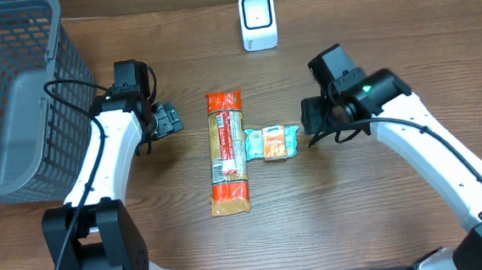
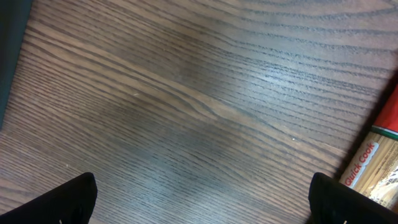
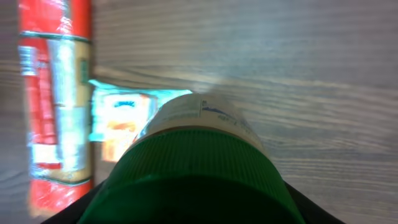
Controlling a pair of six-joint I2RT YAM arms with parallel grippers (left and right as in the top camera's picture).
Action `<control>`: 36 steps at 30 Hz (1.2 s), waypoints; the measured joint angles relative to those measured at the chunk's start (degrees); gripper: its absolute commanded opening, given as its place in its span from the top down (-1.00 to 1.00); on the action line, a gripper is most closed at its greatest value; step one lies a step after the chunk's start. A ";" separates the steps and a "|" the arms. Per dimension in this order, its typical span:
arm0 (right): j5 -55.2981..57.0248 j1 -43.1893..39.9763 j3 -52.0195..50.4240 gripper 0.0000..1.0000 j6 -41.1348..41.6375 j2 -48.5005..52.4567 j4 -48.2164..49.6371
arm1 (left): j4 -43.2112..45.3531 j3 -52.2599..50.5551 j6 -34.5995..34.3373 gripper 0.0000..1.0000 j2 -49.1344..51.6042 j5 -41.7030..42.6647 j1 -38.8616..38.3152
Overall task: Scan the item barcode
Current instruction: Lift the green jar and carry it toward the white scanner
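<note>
Your grey mesh basket [image 1: 13, 40] stands at the table's left edge, and only its own mesh and walls show inside. Your right gripper [image 1: 310, 123] is partly closed around a green-capped bottle [image 3: 193, 168]. It holds the bottle just beside the small snack pack [image 1: 271, 142], which touches the long spaghetti packet [image 1: 228, 153], well apart from the white scanner [image 1: 258, 21]. Your left gripper [image 1: 170, 120] stands wide open over bare wood between basket and packet, holding nothing.

matt wood-grain table [image 2: 186, 93], glossy pasta packet [image 1: 228, 153], plastic bottle [image 3: 196, 118]
</note>
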 measured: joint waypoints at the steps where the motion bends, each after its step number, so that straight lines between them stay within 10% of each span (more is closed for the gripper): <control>1: -0.28 0.00 2.36 0.93 -0.33 0.37 -1.09 | 0.00 0.00 0.00 -1.00 0.00 0.02 0.00; 13: -1.90 0.00 45.62 0.93 -2.82 15.41 -21.62 | 0.00 0.00 0.00 -0.99 0.00 0.00 0.00; 36: -2.08 0.00 47.23 0.93 -3.13 37.09 14.82 | 0.00 0.00 0.00 -1.00 0.00 0.00 0.00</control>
